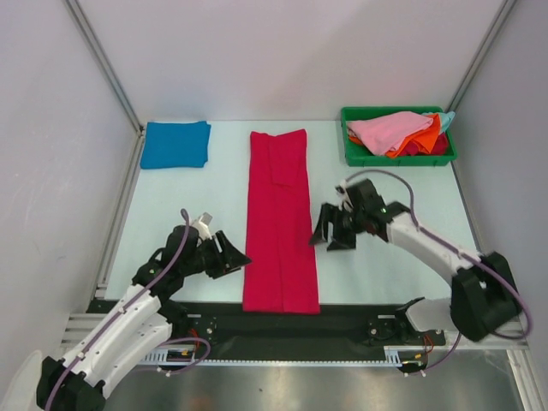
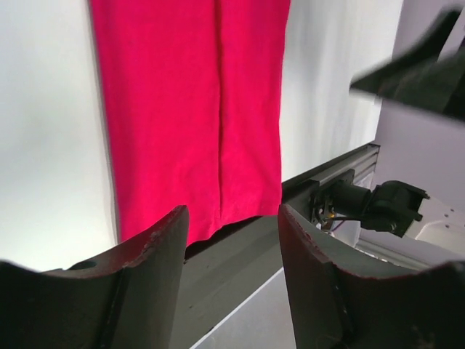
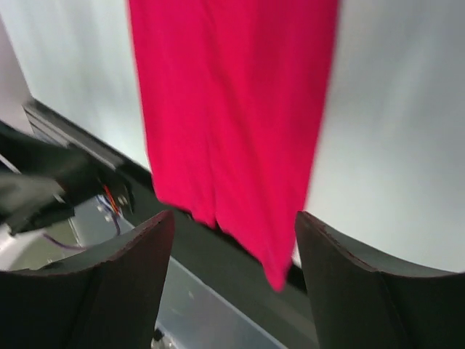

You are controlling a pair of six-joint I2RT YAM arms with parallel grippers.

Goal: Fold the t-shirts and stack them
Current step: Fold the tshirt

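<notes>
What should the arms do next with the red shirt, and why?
Probably lower the left fingers and right fingers onto the near corners of the crimson t-shirt to fold it away: it lies in a long strip, both sets open beside it, holding nothing.

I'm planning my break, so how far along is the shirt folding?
Done: one blue t-shirt lies folded at the far left of the table. In hand: the crimson t-shirt lies as a long strip, sides folded in, with the left pincer and right pincer open beside it, holding nothing; crosswise folds and stacking are not yet done. Left: the pink t-shirt, orange t-shirt and others heaped in the green bin.
</notes>
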